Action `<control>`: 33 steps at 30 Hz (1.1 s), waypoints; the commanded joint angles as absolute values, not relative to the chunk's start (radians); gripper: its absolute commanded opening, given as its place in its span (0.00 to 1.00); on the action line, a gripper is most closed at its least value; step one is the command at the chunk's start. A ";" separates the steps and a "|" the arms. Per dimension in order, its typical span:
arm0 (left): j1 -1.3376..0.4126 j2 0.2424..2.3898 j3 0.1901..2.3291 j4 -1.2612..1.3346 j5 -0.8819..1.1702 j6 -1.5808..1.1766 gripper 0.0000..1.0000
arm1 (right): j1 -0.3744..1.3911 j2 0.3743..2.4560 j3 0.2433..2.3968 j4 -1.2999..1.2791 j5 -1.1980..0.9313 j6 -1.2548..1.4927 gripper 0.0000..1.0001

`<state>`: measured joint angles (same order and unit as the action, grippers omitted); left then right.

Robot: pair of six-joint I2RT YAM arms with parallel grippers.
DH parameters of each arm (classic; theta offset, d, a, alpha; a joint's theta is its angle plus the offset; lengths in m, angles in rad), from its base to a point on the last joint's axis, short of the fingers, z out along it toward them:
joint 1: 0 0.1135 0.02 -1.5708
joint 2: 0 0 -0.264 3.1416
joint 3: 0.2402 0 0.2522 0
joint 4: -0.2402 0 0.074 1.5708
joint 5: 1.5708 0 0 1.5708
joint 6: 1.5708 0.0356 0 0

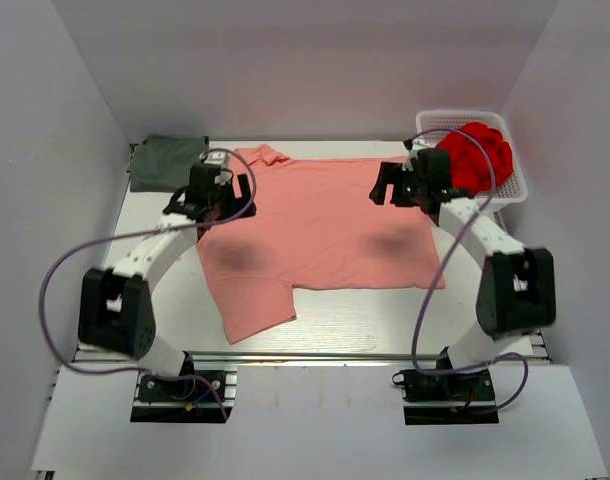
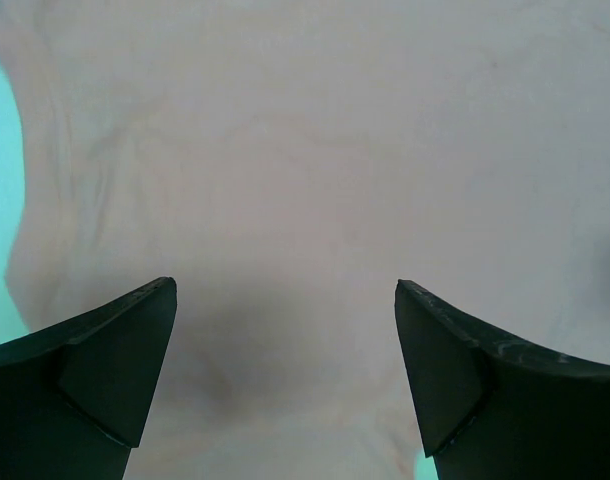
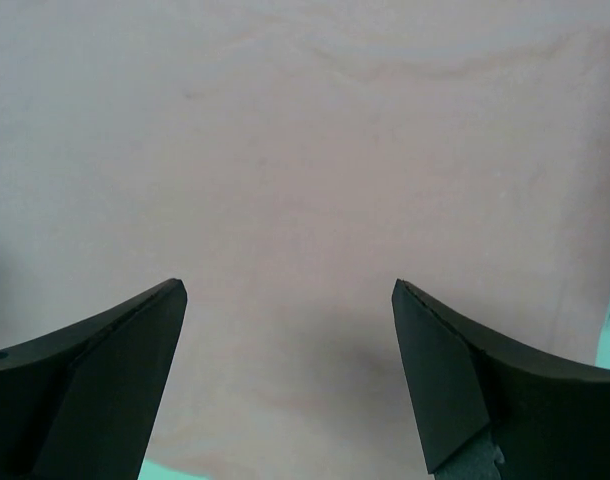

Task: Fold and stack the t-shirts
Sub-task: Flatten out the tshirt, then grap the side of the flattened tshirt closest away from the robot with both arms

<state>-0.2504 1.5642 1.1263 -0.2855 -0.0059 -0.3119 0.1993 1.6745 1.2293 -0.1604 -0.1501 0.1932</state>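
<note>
Across the middle of the table [image 1: 355, 320] I've got the salmon-pink t-shirt [image 1: 325, 225] spread flat. Its collar [image 1: 267, 154] is at the far-left end and the body runs out to the right. One short sleeve [image 1: 253, 308] sticks out toward the near edge on the left side. Cloth looks mostly smooth, w/ a few soft creases in the wrist views.

L gripper [image 1: 220, 195] hangs over the shirt's left edge, just near-side of the collar. Jaws are spread wide w/ nothing between them. The left wrist cam shows only pink cloth under the fingers, plus a thin strip of table at the left border. The tips don't touch the fabric.

R gripper [image 1: 400, 185] sits over the far-right part of the shirt, approx level w/ the L one. Jaws are wide too and grip nothing. The right wrist cam shows pink cloth filling the gap between the fingers, w/ a sliver of table at the right border. Contact w/ the cloth: none.

The dark grey-green t-shirt [image 1: 168, 162] lies folded in the far-left corner, near the pink collar and partly behind the L gripper.

At the far right a white basket [image 1: 513, 192] holds a bunched red cloth [image 1: 475, 155], just beside the R gripper.
</note>
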 commanded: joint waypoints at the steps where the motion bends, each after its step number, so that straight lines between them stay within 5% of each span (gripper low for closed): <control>1: -0.262 1.424 0.994 -0.458 0.072 -0.442 1.00 | 0.201 1.524 1.079 -0.034 -0.098 0.310 0.89; 8: -0.308 1.140 0.688 -0.711 0.182 -0.560 1.00 | 0.195 1.381 0.893 0.087 0.035 0.422 0.91; 17: -0.396 1.118 0.581 -0.951 0.247 -0.621 0.98 | 0.195 1.414 0.899 0.058 0.049 0.419 0.91; 33: -0.477 1.232 0.603 -0.775 0.074 -0.704 0.70 | 0.193 1.304 0.778 0.060 0.117 0.454 0.91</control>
